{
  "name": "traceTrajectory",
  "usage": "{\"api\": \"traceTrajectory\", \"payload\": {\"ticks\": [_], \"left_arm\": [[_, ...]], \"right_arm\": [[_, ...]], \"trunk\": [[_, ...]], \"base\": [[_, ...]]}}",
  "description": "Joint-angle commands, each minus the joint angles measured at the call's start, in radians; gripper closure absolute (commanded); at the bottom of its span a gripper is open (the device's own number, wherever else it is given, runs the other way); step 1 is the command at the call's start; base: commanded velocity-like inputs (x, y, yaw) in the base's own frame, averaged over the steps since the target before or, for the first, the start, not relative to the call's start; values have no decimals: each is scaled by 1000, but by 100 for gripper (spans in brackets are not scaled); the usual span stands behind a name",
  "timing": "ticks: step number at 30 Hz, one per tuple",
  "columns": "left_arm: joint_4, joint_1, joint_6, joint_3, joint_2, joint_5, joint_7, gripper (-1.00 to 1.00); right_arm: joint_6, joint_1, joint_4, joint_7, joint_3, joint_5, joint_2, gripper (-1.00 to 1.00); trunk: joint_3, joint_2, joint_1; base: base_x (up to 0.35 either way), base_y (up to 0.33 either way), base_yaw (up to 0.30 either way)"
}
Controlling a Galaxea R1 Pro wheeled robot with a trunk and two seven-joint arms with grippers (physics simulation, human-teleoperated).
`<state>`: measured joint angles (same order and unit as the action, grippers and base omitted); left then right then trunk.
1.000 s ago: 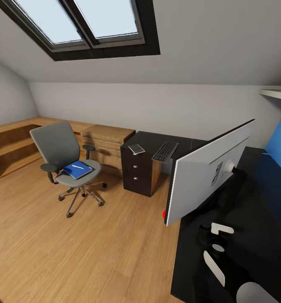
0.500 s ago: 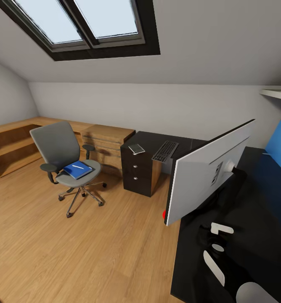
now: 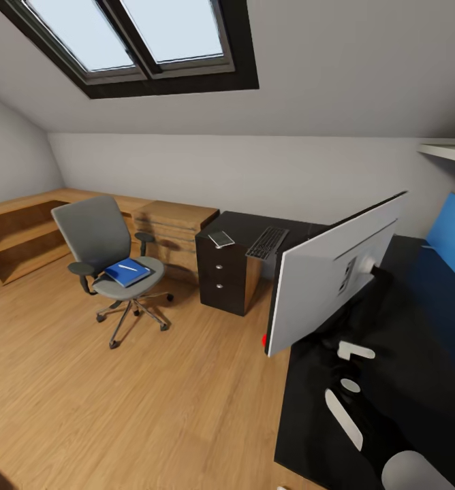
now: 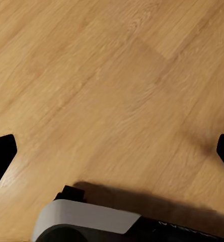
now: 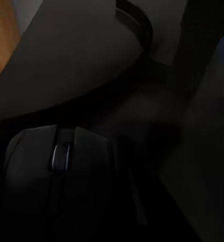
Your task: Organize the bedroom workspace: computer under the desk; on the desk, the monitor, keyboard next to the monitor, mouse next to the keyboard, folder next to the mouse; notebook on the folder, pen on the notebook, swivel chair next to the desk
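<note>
The black desk runs from its drawer unit to close in front of me. The monitor stands on it with its pale back to me, a red dot at its lower corner. Farther back lie the keyboard and a thin grey rectangle, by its look the notebook. The swivel chair stands left of the desk with the blue folder and the pen on its seat. The dark mouse lies close to my right wrist camera. My left gripper hangs open over the floor. The computer is out of view.
A light wooden dresser and a low wooden shelf line the far wall left of the desk. A blue panel and a white shelf are at the right. Wooden floor spreads between me and the chair.
The whole head view has shifted slightly, so the camera moved a little. The chair, the keyboard and the monitor keep their places.
</note>
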<state>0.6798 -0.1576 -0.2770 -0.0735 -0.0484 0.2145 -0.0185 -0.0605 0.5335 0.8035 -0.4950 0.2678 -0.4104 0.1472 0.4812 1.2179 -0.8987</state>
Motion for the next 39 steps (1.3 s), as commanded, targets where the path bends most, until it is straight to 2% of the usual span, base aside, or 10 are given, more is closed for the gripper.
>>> {"api": "traceTrajectory", "payload": {"ticks": [1, 5, 10, 12, 14, 17, 21, 27, 36, 39], "left_arm": [[1, 0, 1, -2, -1, 6, -2, -100], [-15, 0, 3, 0, 0, 6, -2, -100], [-27, 0, 4, 3, 0, 6, -3, -100], [-28, 0, 4, 4, -1, 6, -3, -100], [-28, 0, 4, 4, -1, 6, -3, -100], [-28, 0, 5, 4, -2, 5, -3, -100], [-28, 0, 6, 5, -2, 5, -3, -100], [-28, 0, 5, 5, -2, 5, -4, -100], [-28, 0, 7, 6, -2, 5, -4, -100], [-28, 0, 7, 12, -4, 3, -4, -100]], "right_arm": [[-8, 0, 4, -8, 7, -13, 2, 100], [-7, -6, 37, -12, 8, -14, 1, 100], [23, -168, 243, -29, 11, -14, -2, 100], [62, -297, 421, -117, 20, -13, -5, 100], [72, -353, 494, -159, 46, -12, -5, 100], [77, -407, 557, -221, 138, -15, -5, 100], [76, -427, 561, -284, 236, -17, -5, 100], [72, -432, 535, -297, 314, -20, -6, 100], [69, -432, 505, -297, 357, -40, -33, 100], [-64, -432, 425, -298, 392, -35, -51, 100]], "trunk": [[1, 1, 1], [1, 1, 1], [1, 1, 1], [1, 1, 1], [1, 1, 1], [1, 1, 1], [1, 1, 1], [1, 1, 1], [1, 1, 1], [1, 1, 1]], "base": [[-312, 0, 0], [-326, 0, 0], [-336, 13, 0], [-327, 111, 0], [-310, 160, 0], [-298, 186, 0], [-279, 217, 0], [-235, 256, 0], [-57, 307, 7], [175, 309, 211]]}}
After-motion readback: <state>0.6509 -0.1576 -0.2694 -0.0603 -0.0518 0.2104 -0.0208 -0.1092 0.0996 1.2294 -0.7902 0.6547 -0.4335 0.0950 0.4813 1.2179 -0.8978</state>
